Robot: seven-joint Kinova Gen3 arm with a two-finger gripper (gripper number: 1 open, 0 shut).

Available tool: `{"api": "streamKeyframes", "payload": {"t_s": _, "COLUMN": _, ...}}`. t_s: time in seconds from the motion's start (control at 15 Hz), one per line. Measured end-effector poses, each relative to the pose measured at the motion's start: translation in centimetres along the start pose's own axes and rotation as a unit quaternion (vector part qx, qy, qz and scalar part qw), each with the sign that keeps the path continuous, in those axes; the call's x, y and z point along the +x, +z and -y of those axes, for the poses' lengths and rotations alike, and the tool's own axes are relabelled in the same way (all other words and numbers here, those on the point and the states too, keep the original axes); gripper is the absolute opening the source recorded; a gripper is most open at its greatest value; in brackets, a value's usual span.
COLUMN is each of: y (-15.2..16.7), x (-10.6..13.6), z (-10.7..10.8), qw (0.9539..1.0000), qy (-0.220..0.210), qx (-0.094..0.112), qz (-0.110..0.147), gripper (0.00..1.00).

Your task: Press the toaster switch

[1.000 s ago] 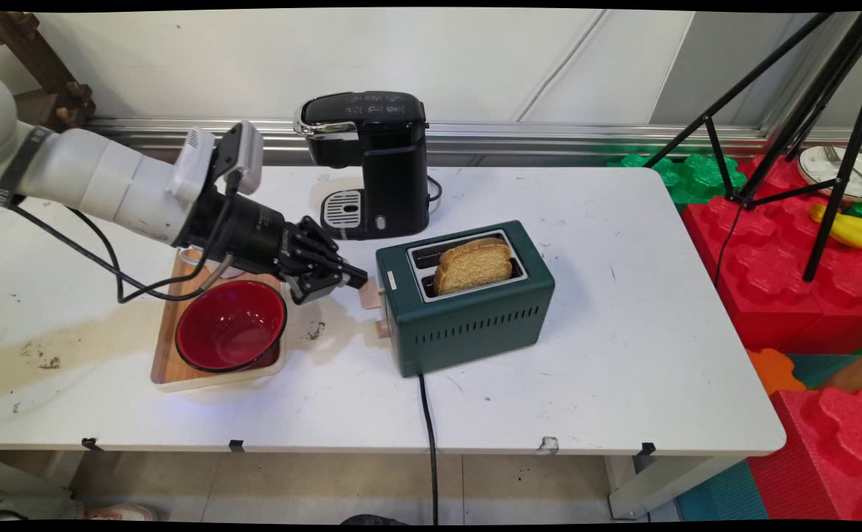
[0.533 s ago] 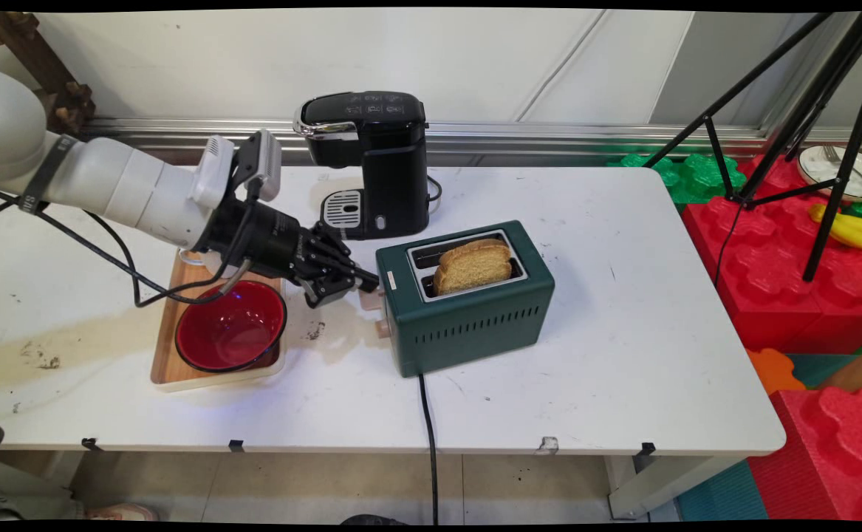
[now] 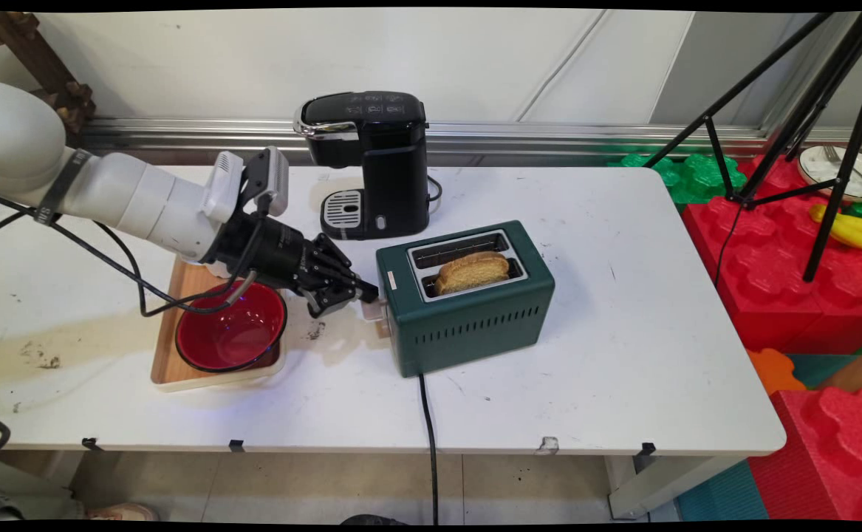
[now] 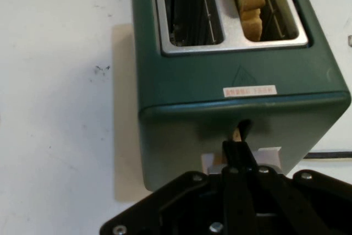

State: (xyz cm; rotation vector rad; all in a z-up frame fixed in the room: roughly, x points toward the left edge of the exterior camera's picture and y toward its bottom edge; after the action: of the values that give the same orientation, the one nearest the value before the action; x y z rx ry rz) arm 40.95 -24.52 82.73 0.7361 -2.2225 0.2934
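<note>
Table point(image 3: 623, 332), white and scuffed, stands before a pale wall; red and green foam blocks point(image 3: 785, 281) lie right. Gripper point(image 3: 368, 294), clenched, presses the green toaster point(image 3: 475, 325) lever point(image 4: 272, 155); toast point(image 3: 471, 271) sits low in its slot.

You have a dark green metal toaster point(image 3: 467, 310) with a silver-rimmed top, a pale beige lever point(image 3: 373, 309) and a row of dark vent slits on its side, holding a golden-brown slice of toast point(image 3: 473, 271); in the hand view it point(image 4: 242, 89) also wears a small white label with red lettering. The black two-finger gripper point(image 3: 368, 293) sits on a white arm, and near the white table's point(image 3: 623, 355) back edge stands a glossy black coffee machine point(image 3: 371, 159) with chrome trim. Toward the left edge you see a red round bowl point(image 3: 230, 326) with a dark rim on a light wooden tray point(image 3: 168, 355), and brownish stains mark the white tabletop beside it.
</note>
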Motion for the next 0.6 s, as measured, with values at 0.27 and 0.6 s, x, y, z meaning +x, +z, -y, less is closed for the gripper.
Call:
{"api": "streamKeyframes", "payload": {"t_s": 0.27, "y": 0.9, "x": -0.4, "z": 0.3, "qw": 1.0000, "qy": -0.002, "qx": -0.001, "qz": 0.003, "gripper": 0.00}}
{"api": "streamKeyframes", "payload": {"t_s": 0.6, "y": 1.4, "x": -0.9, "z": 0.5, "qw": 1.0000, "qy": -0.001, "qx": -0.002, "qz": 0.007, "gripper": 0.00}}
